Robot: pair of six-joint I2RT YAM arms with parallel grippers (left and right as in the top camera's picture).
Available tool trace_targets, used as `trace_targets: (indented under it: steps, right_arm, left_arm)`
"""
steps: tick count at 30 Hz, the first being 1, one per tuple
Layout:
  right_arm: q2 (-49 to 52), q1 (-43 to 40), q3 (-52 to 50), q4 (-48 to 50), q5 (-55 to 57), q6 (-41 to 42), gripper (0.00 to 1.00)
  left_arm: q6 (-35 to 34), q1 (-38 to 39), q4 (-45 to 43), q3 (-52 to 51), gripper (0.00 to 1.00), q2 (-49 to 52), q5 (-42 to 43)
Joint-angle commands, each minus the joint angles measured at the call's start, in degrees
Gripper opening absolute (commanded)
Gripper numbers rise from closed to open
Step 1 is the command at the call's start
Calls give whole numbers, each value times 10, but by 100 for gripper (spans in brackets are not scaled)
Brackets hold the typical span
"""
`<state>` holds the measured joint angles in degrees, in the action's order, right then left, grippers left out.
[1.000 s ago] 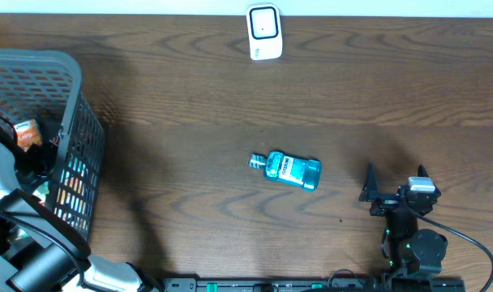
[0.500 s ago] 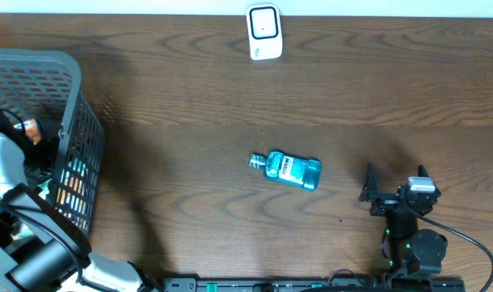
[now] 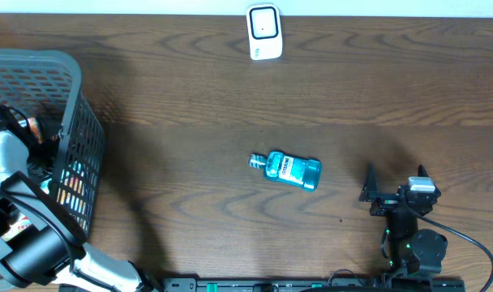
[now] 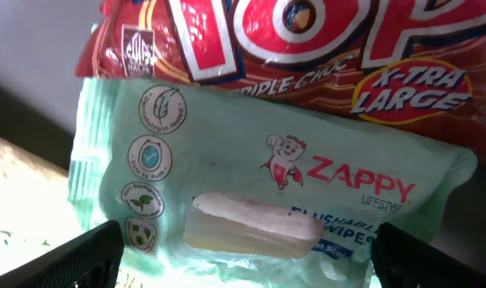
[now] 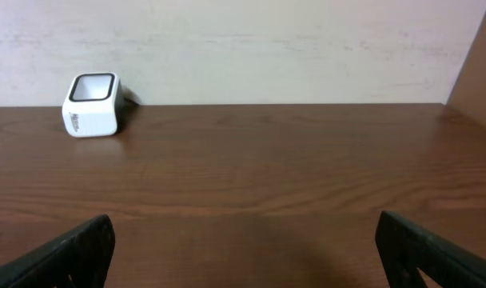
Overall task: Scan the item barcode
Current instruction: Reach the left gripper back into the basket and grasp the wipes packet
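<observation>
Picking looks to be the step in hand. The left gripper [image 4: 251, 268], jaws spread wide and holding nothing, hangs inside the dark mesh plastic basket [image 3: 78, 105]. The pale green soft-film pack of Zappy wipes [image 4: 259, 184] lies directly ahead between its jaws, with a glossy red snack bag [image 4: 291, 40] just beyond. The pack shows a white reseal flap and a cartoon mascot, but no barcode on this face. Next the gripper should close across the pack, then carry it to the white boxy scanner [image 3: 263, 31]. The right gripper [image 3: 396, 174] is also wide open and empty.
</observation>
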<state>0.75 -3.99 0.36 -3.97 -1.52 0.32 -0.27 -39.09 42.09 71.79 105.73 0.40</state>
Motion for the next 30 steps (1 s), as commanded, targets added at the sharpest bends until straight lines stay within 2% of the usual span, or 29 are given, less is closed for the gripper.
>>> trace_targets:
  steps: [1,6,7,9,13,16,19,23,30]
  right_arm:
    - [0,2,0,-2,-1,-8,99]
    - [0,2,0,-2,-1,-8,99]
    - [0,2,0,-2,-1,-8,99]
    - [0,2,0,-2,-1,-8,99]
    - [0,2,0,-2,-1,-8,99]
    - [0,2,0,-2,-1,-8,99]
    - [0,2,0,-2,-1,-8,99]
    - [0,2,0,-2,-1,-8,99]
    - [0,2,0,-2,-1,-8,99]
  left_arm:
    - [18,0,-8,-3,98,29,-35]
    - [17,0,-10,-4,99,44,-34]
    - [17,0,-8,-4,95,49,-34]
    - [17,0,0,-4,82,57,-33]
    - [17,0,6,-3,46,57,-28]
    - [17,0,7,-1,31,45,-28]
    - [17,0,14,12,12,17,-28]
    - [1,0,19,34,8,-37,-28]
    - [-98,0,0,84,8,-203,-27]
